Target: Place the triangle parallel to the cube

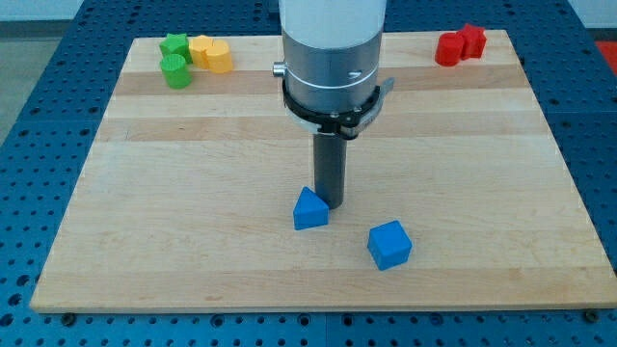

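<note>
Wooden board | tip touching blue triangle | blue cube apart | pincer unseen

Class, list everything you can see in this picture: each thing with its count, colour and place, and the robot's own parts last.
triangle: one, blue, board's lower middle.
cube: one, blue, to the view's right of the triangle and lower, apart from it.
green blocks: two, top left corner, touching.
yellow blocks: two, just right of the green ones.
red blocks: two, top right corner, shapes unclear.
board: one, pale wood.
arm: one, white and grey, top centre.
my tip: one, dark, right beside the triangle's upper right.
</note>
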`<action>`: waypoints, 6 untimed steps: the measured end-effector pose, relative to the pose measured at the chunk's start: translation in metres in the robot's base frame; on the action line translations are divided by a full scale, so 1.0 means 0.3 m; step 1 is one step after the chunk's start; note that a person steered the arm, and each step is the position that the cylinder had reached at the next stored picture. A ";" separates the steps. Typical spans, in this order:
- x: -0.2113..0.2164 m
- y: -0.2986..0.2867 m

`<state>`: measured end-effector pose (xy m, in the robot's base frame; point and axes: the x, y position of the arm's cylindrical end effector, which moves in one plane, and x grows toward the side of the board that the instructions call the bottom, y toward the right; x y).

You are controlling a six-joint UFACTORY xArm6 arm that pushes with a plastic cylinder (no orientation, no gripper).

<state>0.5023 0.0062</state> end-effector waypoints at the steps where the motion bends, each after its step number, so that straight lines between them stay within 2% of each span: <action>1: -0.019 -0.054; 2: -0.004 -0.123; 5: 0.153 -0.135; 6: 0.099 -0.124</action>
